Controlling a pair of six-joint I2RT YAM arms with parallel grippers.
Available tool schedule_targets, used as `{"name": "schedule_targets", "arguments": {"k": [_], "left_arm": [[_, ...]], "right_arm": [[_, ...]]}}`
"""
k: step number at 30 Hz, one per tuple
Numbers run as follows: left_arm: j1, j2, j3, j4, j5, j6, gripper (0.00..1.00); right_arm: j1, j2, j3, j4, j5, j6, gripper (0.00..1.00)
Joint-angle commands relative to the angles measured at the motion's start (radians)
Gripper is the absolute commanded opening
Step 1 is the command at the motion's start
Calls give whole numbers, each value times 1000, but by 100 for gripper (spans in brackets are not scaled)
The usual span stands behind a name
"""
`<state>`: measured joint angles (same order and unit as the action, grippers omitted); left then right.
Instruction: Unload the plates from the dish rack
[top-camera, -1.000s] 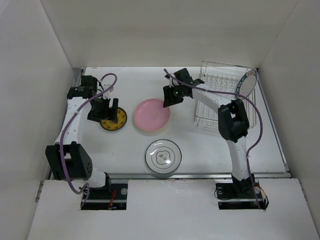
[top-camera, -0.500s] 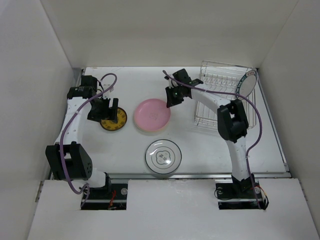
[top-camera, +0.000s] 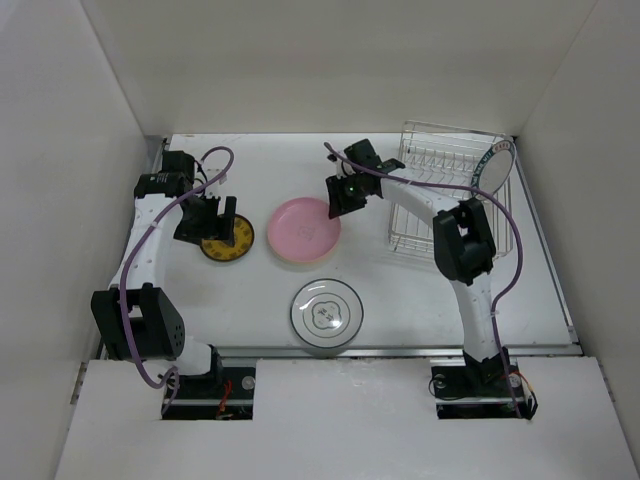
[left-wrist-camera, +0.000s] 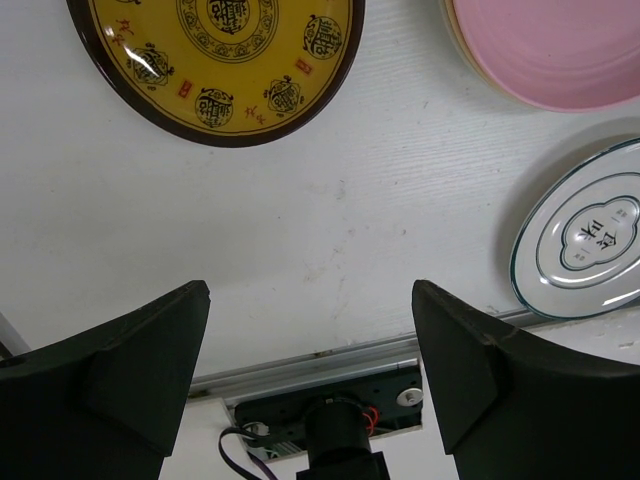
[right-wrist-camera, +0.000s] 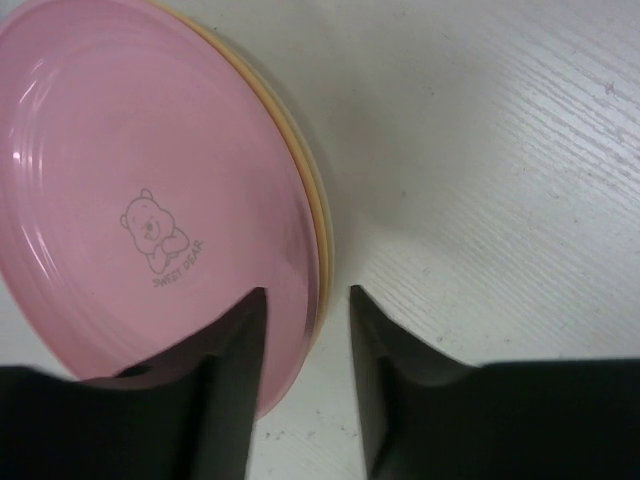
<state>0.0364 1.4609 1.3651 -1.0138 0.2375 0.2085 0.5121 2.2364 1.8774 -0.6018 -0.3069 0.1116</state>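
White dark-rimmed plate (top-camera: 327, 316), flat on the surface, nearest; left gripper (left-wrist-camera: 310, 300), jaws wide apart, empty, partly hiding yellow patterned plate (left-wrist-camera: 230, 80); right gripper (right-wrist-camera: 306, 295), jaws narrowly apart over the rim of pink plate (right-wrist-camera: 150, 200), stack beneath barely visible; dish rack (top-camera: 408, 225) farthest, teal-rimmed plate (top-camera: 495, 165) upright inside.

White arms (top-camera: 475, 300), black joints (top-camera: 460, 245), purple cables (top-camera: 214, 152).
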Motion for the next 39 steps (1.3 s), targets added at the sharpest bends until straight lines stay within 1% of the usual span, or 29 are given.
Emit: {"name": "schedule_targets", "arguments": {"k": [1,2,3,4,5,6,7,8,9,12,13,15,16,19,20,23,27,29,31,34,35,36,37,38,39], "left_arm": [[3,-47,-12,-12,-3,-3,80],[3,-47,-12,-12,-3,-3,80],[3,-47,-12,-12,-3,-3,80],[3,-47,-12,-12,-3,-3,80],[3,-47,-12,-12,-3,-3,80],[3,-47,-12,-12,-3,-3,80],[3,-47,-12,-12,-3,-3,80],[3,-47,-12,-12,-3,-3,80],[3,-47,-12,-12,-3,-3,80],[3,-47,-12,-12,-3,-3,80],[3,-47,-12,-12,-3,-3,80],[3,-47,-12,-12,-3,-3,80],[3,-47,-12,-12,-3,-3,80],[3,-65,-21,-12,-27,-3,80],[3,-65,-21,-2,-27,-3,80],[3,-65,-32,-2,-27,-3,80],[3,-65,-32,-2,-27,6,80],[3,-65,-41,-2,-27,6,80],[3,-65,-41,-2,-27,6,80],[3,-65,-41,-2,-27,6,80],[3,-65,-41,-2,-27,6,80],[3,-56,-41,-2,-27,6,80],[3,-56,-41,-2,-27,6,80],[3,-56,-41,-2,-27,6,80],[3,-56,-41,-2,-27,6,80]], "right_arm": [[11,-66,25,-12,-15,-6,48],[11,-122,14,-12,6,-6,51],[11,-123,3,-12,26,-6,56],[11,-191,3,-12,52,-6,63],[11,-225,3,-12,80,-6,68],[11,-260,3,-12,142,-6,72],[11,-329,-6,-22,175,-6,75],[2,-363,-6,-23,208,-6,79],[-13,-397,-6,-32,282,-6,81],[-58,-515,-30,-32,432,31,86],[-108,-535,-31,-32,565,45,87],[-180,-560,-55,-32,670,103,88],[-269,-573,-55,-42,721,121,88],[-409,-598,-121,-4,747,190,91],[-490,-598,-148,8,730,201,91],[-584,-535,-129,-1,707,201,92],[-670,-422,-75,-1,649,224,93],[-693,-367,-48,-10,649,250,93],[-707,-319,-34,0,612,250,89],[-716,-278,-23,0,612,250,75],[-716,-267,-23,11,624,250,68],[-716,-267,-32,20,624,250,49],[-716,-267,-32,36,624,250,40],[-716,-283,-65,48,624,250,29],[-716,-316,-83,74,638,250,11]]}}
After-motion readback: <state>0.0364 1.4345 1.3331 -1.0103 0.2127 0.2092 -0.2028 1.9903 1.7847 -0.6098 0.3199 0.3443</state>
